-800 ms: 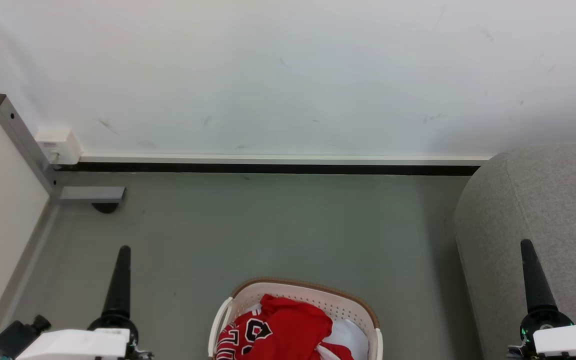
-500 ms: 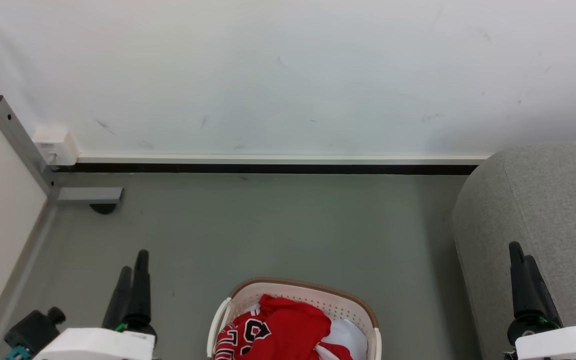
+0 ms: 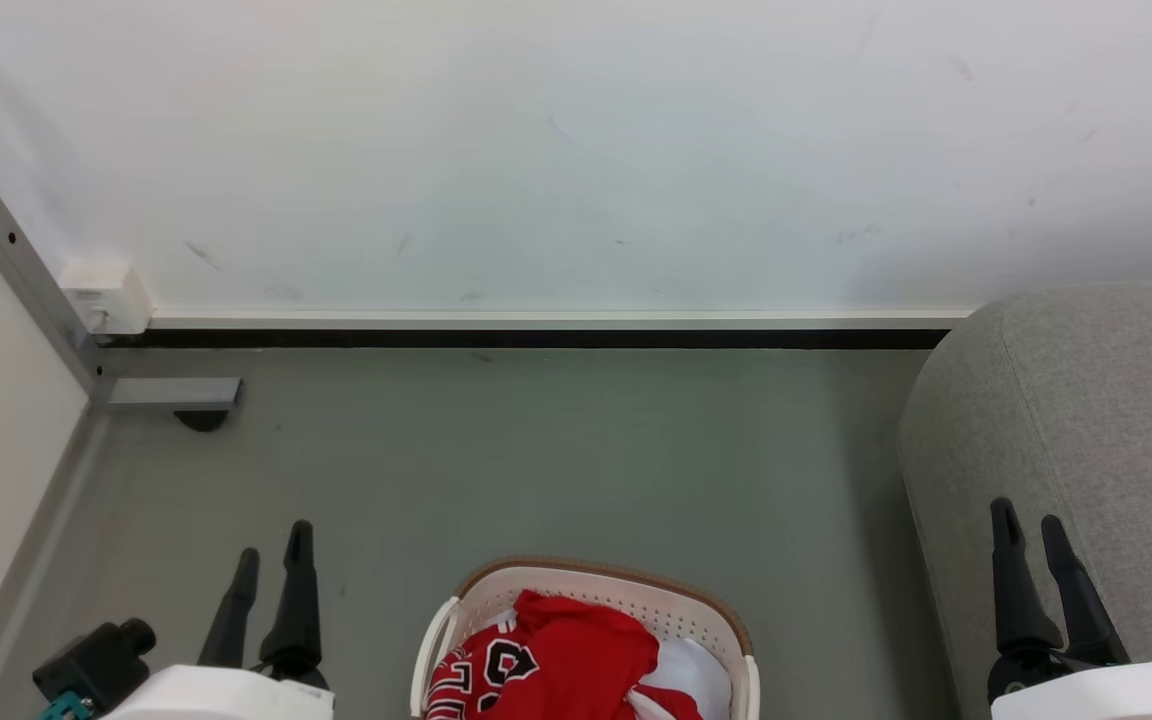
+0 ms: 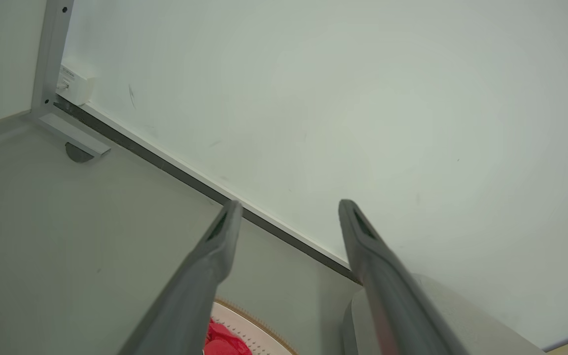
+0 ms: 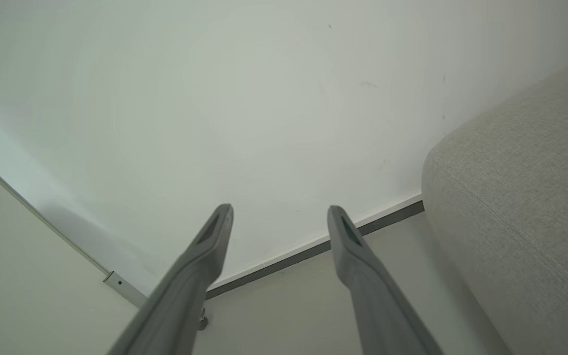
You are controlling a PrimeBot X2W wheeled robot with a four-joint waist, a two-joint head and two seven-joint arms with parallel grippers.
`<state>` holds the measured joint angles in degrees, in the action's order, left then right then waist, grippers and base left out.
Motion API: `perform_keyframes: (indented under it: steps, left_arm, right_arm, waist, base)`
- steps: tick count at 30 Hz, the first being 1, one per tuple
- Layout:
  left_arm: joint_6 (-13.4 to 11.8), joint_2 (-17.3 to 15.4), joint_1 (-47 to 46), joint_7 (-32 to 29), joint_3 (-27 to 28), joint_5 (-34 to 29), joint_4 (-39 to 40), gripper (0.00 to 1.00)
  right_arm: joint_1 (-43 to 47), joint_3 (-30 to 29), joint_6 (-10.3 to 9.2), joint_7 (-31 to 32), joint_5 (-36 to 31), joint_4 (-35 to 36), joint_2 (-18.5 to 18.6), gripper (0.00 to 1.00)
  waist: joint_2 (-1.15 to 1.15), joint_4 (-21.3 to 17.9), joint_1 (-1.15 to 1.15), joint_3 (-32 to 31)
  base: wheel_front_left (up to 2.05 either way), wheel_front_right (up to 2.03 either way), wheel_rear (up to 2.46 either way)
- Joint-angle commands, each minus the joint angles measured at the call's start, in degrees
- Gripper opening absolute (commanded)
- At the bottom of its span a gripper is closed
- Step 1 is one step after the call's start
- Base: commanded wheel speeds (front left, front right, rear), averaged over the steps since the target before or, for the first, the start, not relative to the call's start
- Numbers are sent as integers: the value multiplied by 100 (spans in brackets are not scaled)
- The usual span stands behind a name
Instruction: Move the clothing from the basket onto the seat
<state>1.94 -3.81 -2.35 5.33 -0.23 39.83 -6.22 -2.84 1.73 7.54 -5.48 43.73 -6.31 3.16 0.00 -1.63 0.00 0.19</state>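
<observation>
Gaping wide as before, left tool [image 3: 275, 542] and right tool [image 3: 1027, 514] flank basket [image 3: 636, 577].

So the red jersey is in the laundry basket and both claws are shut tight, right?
Not quite. The red jersey is in the laundry basket, but the claws are not shut. The left claw and the right claw are both open, tips wide apart, as each wrist view shows.
</observation>
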Motion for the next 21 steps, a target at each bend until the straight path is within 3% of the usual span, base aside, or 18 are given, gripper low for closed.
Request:
perform_keyframes:
  steps: [1, 21]
  left_arm:
    - [-26, -71, -39, 69, -3, -174, 72, 100]
    - [-276, -184, 0, 389, -211, -1438, 283, 100]
  right_arm:
    - [-4, 24, -4, -50, -169, 59, 4, 100]
    - [29, 223, -6, -372, -1405, 311, -25, 100]
  waist:
    - [0, -2, 0, 0]
    - [0, -62, 0, -16]
  base:
    - [0, 0, 0]
    - [0, 0, 0]
